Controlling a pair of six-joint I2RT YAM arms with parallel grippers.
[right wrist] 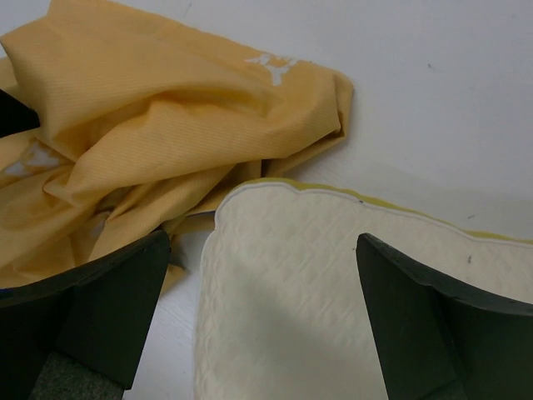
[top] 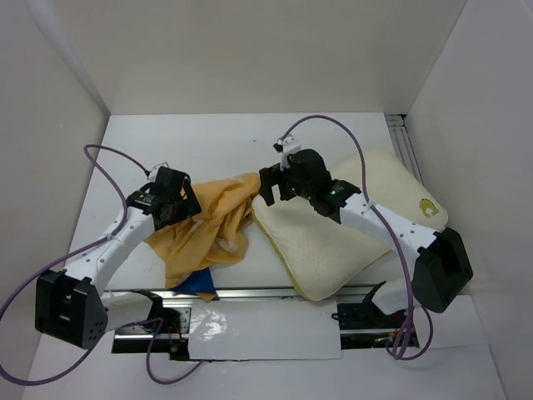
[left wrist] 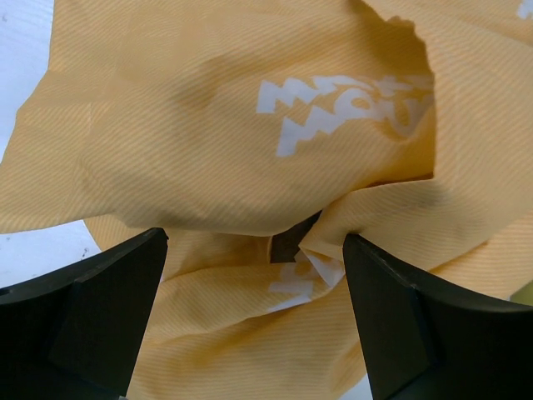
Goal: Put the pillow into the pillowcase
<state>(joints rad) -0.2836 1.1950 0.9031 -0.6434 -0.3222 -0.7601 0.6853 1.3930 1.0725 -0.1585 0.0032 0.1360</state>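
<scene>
The left hand [top: 183,208], wide open, hovers over the crumpled pillowcase [top: 208,229] at centre-left, likely seeking its opening. The right hand [top: 268,187], equally wide and empty, sits poised at the left corner of the pillow [top: 312,250], centre-right.

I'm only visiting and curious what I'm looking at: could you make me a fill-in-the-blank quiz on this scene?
1. Seen from above, the pillow lies to the ___ of the pillowcase.
2. The lettering on the pillowcase is ___.
3. The left gripper and the right gripper both have their jaws ___.
Missing words: right; white; open.
</scene>
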